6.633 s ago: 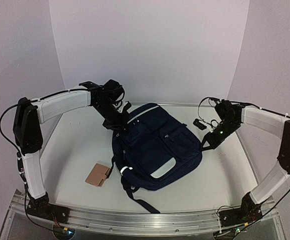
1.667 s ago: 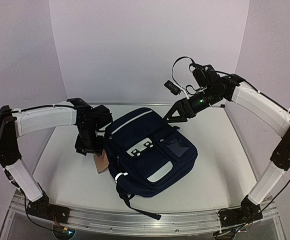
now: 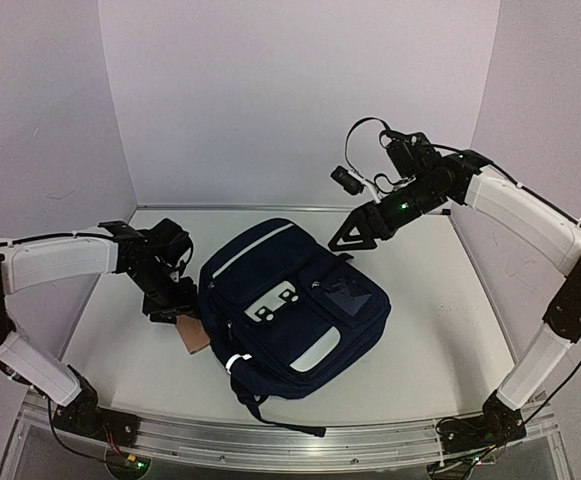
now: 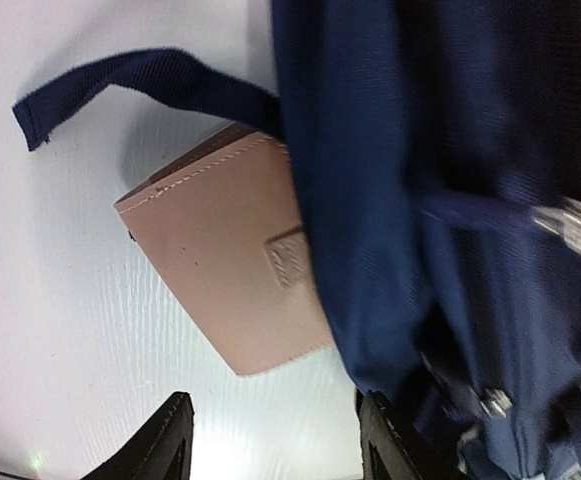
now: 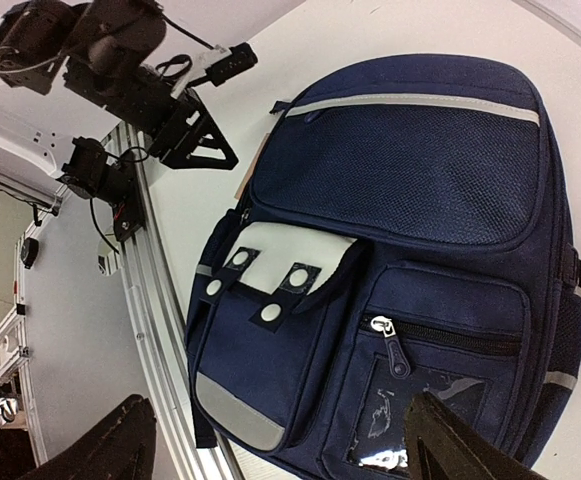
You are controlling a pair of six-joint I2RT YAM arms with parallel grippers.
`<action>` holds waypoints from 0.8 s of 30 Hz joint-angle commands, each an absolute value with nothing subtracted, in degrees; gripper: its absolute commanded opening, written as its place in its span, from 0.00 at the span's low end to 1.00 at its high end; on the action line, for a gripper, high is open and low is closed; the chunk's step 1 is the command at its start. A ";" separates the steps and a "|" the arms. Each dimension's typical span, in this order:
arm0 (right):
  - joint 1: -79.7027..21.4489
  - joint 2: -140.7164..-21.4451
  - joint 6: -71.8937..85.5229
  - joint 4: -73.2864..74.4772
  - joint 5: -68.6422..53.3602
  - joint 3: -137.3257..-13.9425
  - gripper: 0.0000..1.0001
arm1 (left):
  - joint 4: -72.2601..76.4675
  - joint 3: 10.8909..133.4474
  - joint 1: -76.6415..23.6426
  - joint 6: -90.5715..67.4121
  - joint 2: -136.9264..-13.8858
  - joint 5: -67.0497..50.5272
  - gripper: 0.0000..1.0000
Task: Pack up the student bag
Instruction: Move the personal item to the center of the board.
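Top external: student bag (image 3: pixel 295 300) likely soft, saggy, best pinched by a fold; left gripper (image 3: pixel 173 308), right gripper (image 3: pixel 353 238) both spread apart, empty.

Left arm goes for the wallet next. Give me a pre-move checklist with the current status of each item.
1. left gripper open and empty: ok.
2. wallet between its fingers: not ok, it lies ahead of the tips.
3. Wallet free of the student bag: not ok, the bag's edge covers one side and a strap lies at its corner.
4. right gripper out of the way: ok, open, empty, raised over the bag's far edge.
5. Bag compartment open to take the wallet: cannot tell, no opening shows.
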State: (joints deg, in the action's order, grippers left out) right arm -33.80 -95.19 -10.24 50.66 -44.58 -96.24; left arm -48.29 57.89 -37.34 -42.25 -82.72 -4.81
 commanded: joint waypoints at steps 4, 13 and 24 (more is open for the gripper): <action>-33.95 -96.66 -10.20 50.76 -44.25 -99.75 0.85 | -46.62 59.93 -36.91 -47.62 -94.19 -2.84 0.50; -33.91 -95.30 -10.68 50.82 -42.92 -98.71 0.85 | -51.30 58.65 -36.65 -44.97 -99.95 -3.02 0.46; -33.89 -93.84 -11.47 51.09 -42.06 -97.60 0.85 | -67.92 63.60 -35.99 -33.97 -93.26 0.36 0.44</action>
State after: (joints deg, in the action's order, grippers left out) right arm -33.80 -96.14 -10.49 50.70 -42.89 -97.49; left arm -58.01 58.58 -36.37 -38.89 -94.28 -3.31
